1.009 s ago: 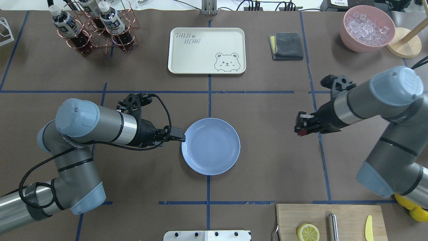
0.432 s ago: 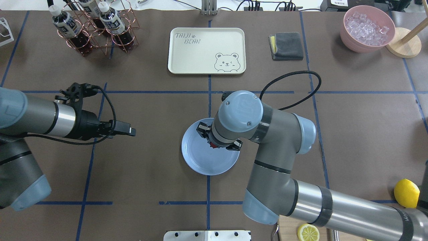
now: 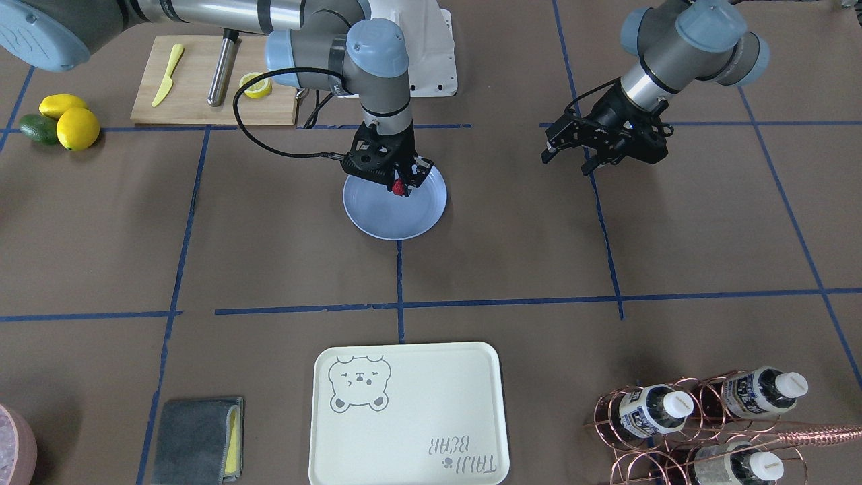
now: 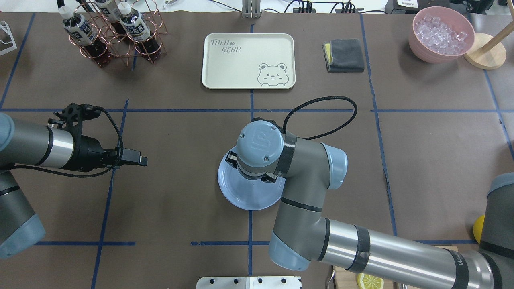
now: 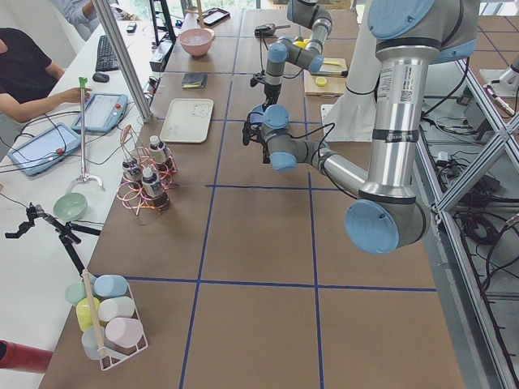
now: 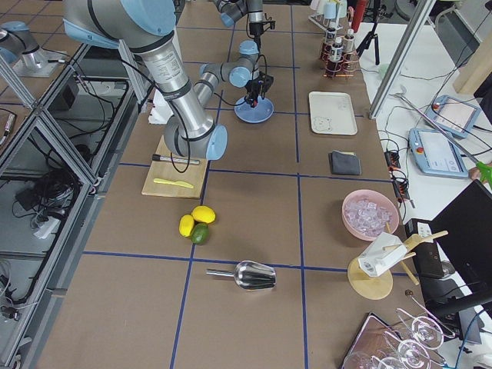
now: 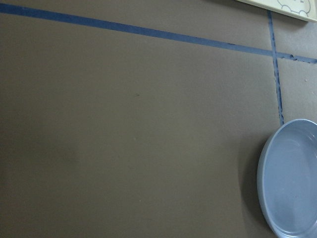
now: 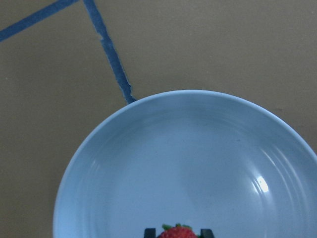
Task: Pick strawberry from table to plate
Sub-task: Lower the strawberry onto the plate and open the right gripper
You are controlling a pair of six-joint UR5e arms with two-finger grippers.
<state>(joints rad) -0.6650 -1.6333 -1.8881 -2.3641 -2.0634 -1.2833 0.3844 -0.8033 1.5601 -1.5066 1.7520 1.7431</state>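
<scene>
The strawberry [image 3: 399, 186] is a small red berry held between the fingers of my right gripper [image 3: 399, 183], which is shut on it. The gripper points down, low over the near half of the light-blue plate [image 3: 394, 219]. In the right wrist view the strawberry [image 8: 177, 232] shows at the bottom edge between two black fingertips [image 8: 149, 232], with the plate [image 8: 188, 148] beneath. From overhead, my right wrist hides the berry and covers part of the plate [image 4: 249, 198]. My left gripper [image 4: 140, 160] hangs open and holds nothing, well to the left of the plate, above the brown paper table [image 4: 180, 132].
A cream bear tray [image 4: 248, 60], a copper bottle rack [image 4: 116, 32], a grey cloth [image 4: 344, 55] and a pink bowl of ice [image 4: 441, 34] line the far side. A cutting board [image 3: 202, 81] with a lemon half, plus whole lemons [image 3: 77, 128], lie near the robot's right.
My right arm swung in from the right side with the strawberry and now hovers over the plate. My left gripper drew back leftward from the plate's rim.
</scene>
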